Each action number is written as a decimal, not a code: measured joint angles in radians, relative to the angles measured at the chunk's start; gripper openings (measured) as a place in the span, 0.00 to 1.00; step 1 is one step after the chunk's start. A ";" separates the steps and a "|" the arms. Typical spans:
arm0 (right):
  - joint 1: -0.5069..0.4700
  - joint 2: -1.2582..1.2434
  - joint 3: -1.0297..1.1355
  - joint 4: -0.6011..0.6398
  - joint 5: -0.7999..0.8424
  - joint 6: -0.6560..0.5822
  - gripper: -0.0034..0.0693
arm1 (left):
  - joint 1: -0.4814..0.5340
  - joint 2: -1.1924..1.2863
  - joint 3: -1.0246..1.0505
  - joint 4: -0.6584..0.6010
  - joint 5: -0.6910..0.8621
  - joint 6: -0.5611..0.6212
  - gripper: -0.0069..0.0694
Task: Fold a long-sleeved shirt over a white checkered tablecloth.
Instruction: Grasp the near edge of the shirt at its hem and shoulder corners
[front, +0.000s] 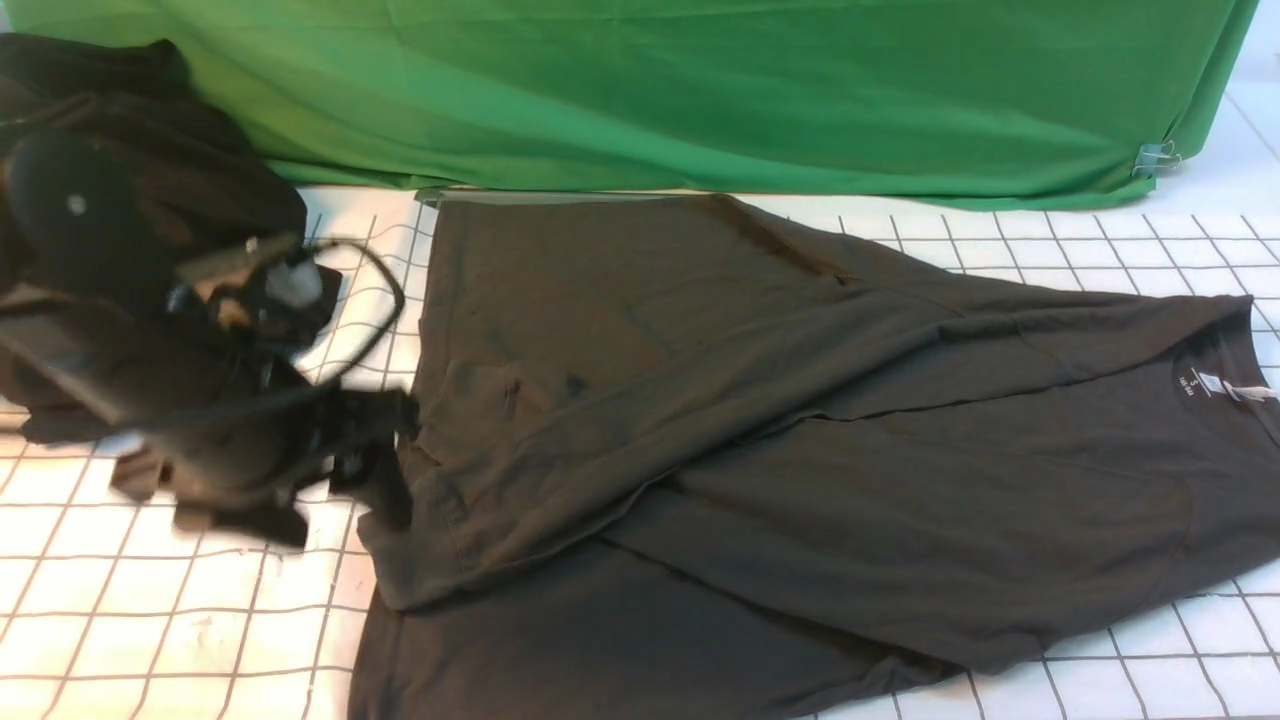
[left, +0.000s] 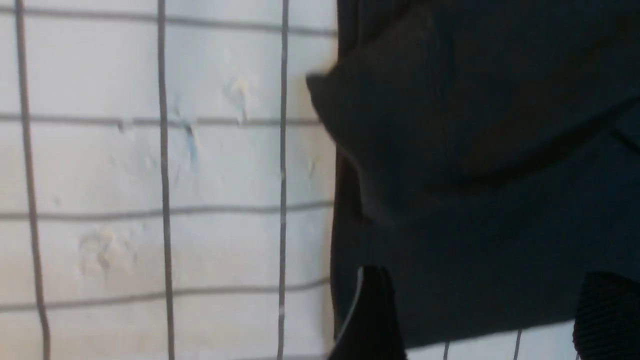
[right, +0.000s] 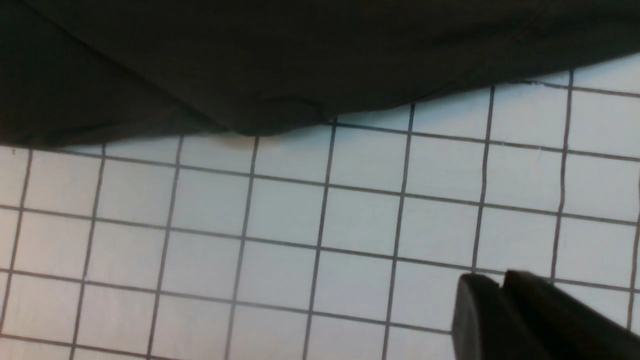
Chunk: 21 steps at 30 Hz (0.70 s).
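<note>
Two risks stand out. The left gripper (left: 485, 280), jaws spread wide and holding nothing, sits at the edge of the large black soft-knit long-sleeved shirt (front: 800, 450), which lies partly folded across the wide white, grey-lined checkered tablecloth (front: 120, 600). On lifting away, a finger could snag the hem and drag the fold open. The right gripper (right: 495, 277), pinched almost shut and empty over bare tablecloth, could pinch that cloth instead of shirt fabric.
</note>
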 joint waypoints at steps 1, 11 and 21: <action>0.000 0.000 0.000 0.000 0.000 0.000 0.12 | -0.015 -0.011 0.026 0.003 0.013 -0.013 0.73; 0.000 0.000 0.000 0.000 -0.002 -0.021 0.14 | -0.143 0.050 0.287 0.006 -0.142 -0.118 0.54; 0.000 0.000 0.000 0.000 -0.007 -0.024 0.16 | -0.143 0.093 0.287 -0.029 -0.248 -0.110 0.41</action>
